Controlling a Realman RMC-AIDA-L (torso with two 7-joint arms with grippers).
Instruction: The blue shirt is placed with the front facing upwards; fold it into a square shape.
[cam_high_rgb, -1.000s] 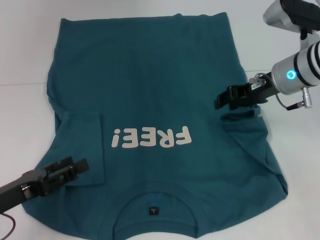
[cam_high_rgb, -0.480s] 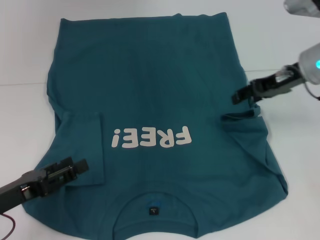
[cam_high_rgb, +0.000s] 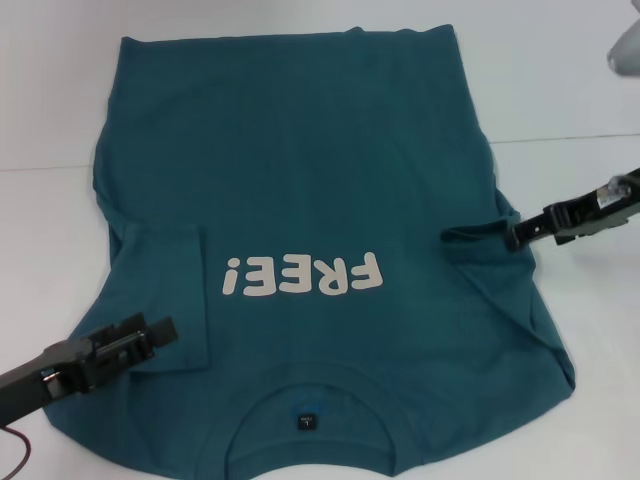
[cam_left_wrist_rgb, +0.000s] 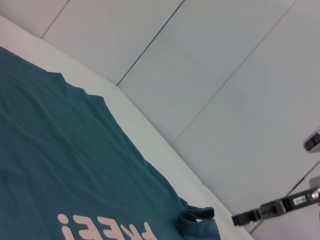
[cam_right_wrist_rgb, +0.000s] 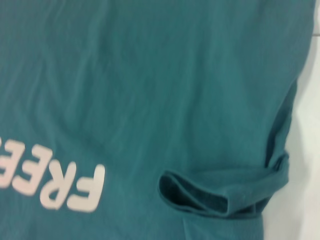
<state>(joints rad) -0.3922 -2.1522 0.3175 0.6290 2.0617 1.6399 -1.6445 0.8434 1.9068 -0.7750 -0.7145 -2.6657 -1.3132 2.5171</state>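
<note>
The blue shirt (cam_high_rgb: 300, 230) lies flat on the white bench (cam_high_rgb: 40, 240) with its front up. The collar is on the near side and the bottom hem is on the far side. Both short sleeves are already folded in over the body, but the next job looks like tidying the bunched right sleeve.

The left tool (cam_high_rgb: 125, 345) hangs just over the near left part of the shirt, by the folded left sleeve (cam_high_rgb: 165, 300). Its tips stand a little apart and it holds nothing. The right tool (cam_high_rgb: 530, 230) is over the right edge of the shirt, beside the folded right sleeve (cam_high_rgb: 485, 240). It holds nothing too, but whether its tips are together or apart cannot be told.

To fold the long body in half well afterwards, each tool should pinch a corner on the same end of the shirt. They should lift at the same height and carry the cloth over evenly, so the edges line up and the sleeves stay tucked in.

The shirt is deep teal blue. Cream letters (cam_high_rgb: 300, 275) spell "FREE!" across the chest. A small dark label (cam_high_rgb: 307, 421) sits inside the round collar. The cloth looks soft with a few light wrinkles.
</note>
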